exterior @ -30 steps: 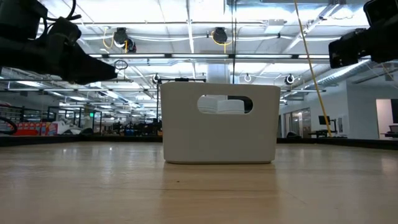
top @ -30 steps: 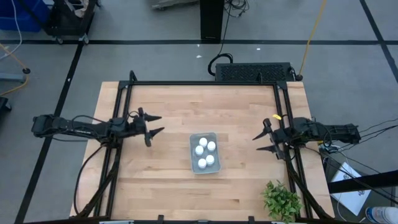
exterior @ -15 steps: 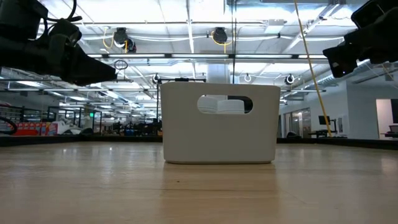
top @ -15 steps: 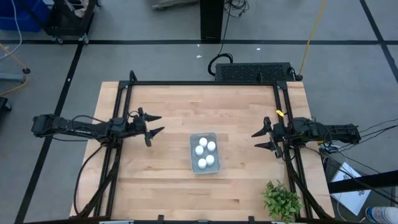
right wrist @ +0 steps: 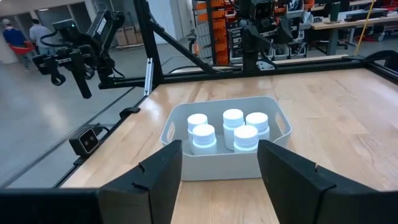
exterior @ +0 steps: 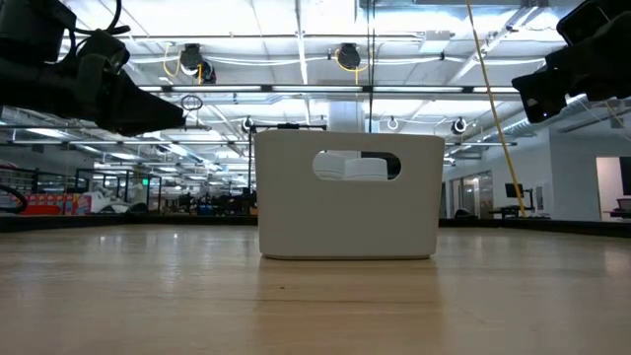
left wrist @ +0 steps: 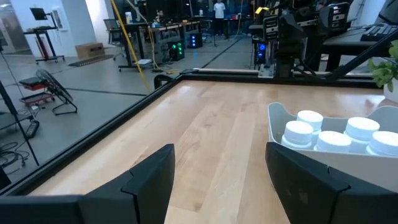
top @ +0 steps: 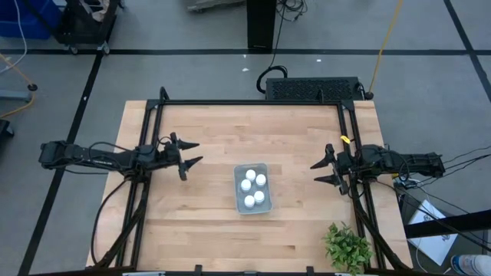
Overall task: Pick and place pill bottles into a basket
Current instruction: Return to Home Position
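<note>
Basket [top: 252,188]: shallow pale tray near the middle of the bench [top: 207,230], slightly nearer the right edge and clear of every edge.
Contents: all five pill bottles [top: 251,175], packed in a tight cluster, two rows of two with a fifth set between them.
Bottle contact: neighbours appear to touch, though the overhead view is too coarse to confirm it.
Bottle orientation: upright, white caps up, long axes vertical.
Basket axis: long side parallel to the left and right edges of the bench. One short wall with a handle slot faces the low camera, and a cap shows through the slot.
Left end effector [top: 198,152]: raised above the bench near the left edge, fingers apart, holding nothing, aimed past the basket.
Left arm pose: stretched low and nearly level, reaching in over the left edge.
Right end effector [top: 314,174]: raised near the right edge, fingers apart and unloaded, facing the basket.
Right arm pose: level, mirroring the left.
Plant [top: 347,247]: at the corner on the right edge, well apart from the basket.
</note>
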